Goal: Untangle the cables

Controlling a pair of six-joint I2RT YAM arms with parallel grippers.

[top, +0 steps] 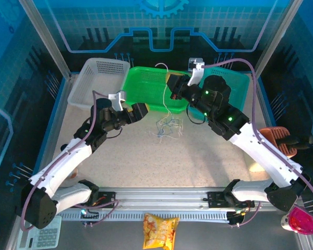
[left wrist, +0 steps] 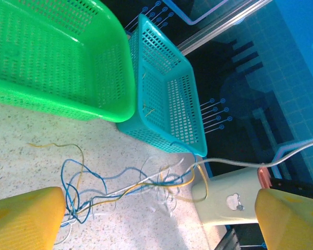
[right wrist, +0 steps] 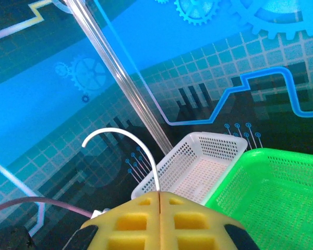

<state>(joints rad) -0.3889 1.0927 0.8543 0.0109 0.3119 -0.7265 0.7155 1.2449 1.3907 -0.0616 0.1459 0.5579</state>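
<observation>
The cables (top: 168,127) lie as a loose tangle of yellow, blue and white strands on the speckled table, just in front of the green basket (top: 146,86). My right gripper (top: 171,86) hangs over that basket, shut on a white cable (top: 165,101) that rises from the tangle. In the right wrist view the pads (right wrist: 146,219) are pressed together, and the white cable (right wrist: 120,133) arcs out above them. My left gripper (top: 144,110) is wide open just left of the tangle. In its wrist view the cables (left wrist: 146,185) lie beyond the yellow fingers (left wrist: 26,221), not touching them.
A white basket (top: 101,73) stands at the back left and a teal basket (top: 240,83) at the back right, flanking the green one. An orange object (top: 279,138) sits at the right edge. A snack bag (top: 160,229) lies in front of the arm bases.
</observation>
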